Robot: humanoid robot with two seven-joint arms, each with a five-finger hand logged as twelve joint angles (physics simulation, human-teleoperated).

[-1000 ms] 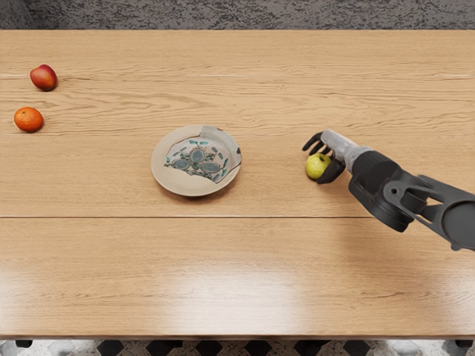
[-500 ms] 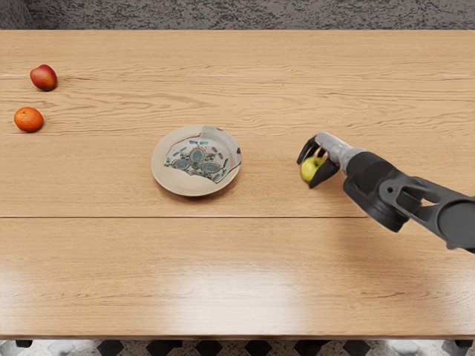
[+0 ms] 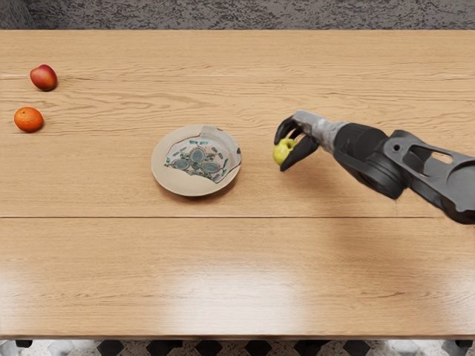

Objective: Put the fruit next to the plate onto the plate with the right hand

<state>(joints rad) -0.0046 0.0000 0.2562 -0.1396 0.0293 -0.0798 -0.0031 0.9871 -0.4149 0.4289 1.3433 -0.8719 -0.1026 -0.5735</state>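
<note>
My right hand comes in from the right edge and is shut on a small yellow-green apple, its dark fingers curled around the fruit. Hand and apple hover over the table a short way right of the plate. The plate is a cream dish with a green-blue pattern, left of centre, and holds nothing. The left arm does not show.
A red apple and an orange lie near the far left edge of the wooden table, well away from the plate. The right forearm stretches over the right side of the table.
The right hand closed on the yellow-green apple and carried it left and slightly up, toward the plate. The plate and the other fruit stayed put.
</note>
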